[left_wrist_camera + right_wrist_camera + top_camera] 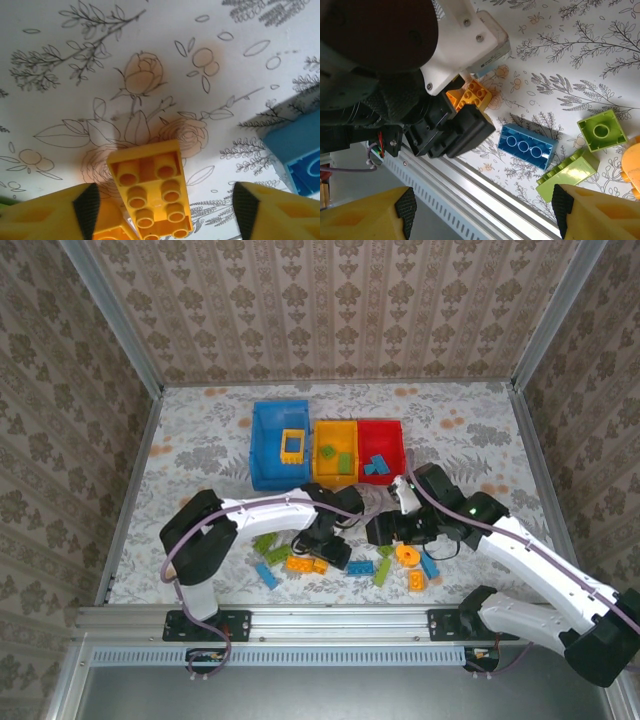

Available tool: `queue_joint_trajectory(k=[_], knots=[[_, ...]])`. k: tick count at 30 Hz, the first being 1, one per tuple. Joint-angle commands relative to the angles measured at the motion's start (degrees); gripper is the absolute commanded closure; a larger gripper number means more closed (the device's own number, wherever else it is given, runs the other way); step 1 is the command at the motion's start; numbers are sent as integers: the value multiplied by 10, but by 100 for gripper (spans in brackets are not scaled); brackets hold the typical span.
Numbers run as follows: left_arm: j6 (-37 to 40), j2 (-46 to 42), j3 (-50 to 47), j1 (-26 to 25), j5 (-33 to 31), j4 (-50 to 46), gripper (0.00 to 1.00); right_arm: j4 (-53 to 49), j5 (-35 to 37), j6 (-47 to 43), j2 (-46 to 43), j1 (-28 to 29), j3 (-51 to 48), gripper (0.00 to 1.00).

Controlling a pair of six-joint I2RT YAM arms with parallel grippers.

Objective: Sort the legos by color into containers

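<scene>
The legos lie scattered near the front edge: an orange wedge, an upturned blue brick, green bricks and an orange round one. My left gripper is open low over the table. The wedge lies between its fingertips, touching neither. My right gripper is open beside the left one, with nothing between its fingertips. The containers stand in a row at the back. The blue bin holds an orange square frame, the yellow bin green bricks, and the red bin blue bricks.
The left arm's black wrist crowds close to my right gripper. A metal rail runs along the table's near edge. A second orange brick touches the wedge, and a blue brick lies to its right. Patterned walls enclose the table.
</scene>
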Motion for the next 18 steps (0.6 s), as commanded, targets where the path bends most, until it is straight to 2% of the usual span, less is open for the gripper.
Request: queue_joint_trajectory(k=[1,9,15,18], knots=[[-6,21,27,-3,-31,-30,36,-19,-18,4,-13,-5,-11,25],[2,58,40,-8,-44,-38,50,-11,-37,5,-21,-15,-15,25],[7,61,43,-9,-57,-28,65,-15,-48,12,-41,-30,-23,25],[15,53,55,-7,-74,-28,69,-16,-47,14,-47,-35,-24,25]])
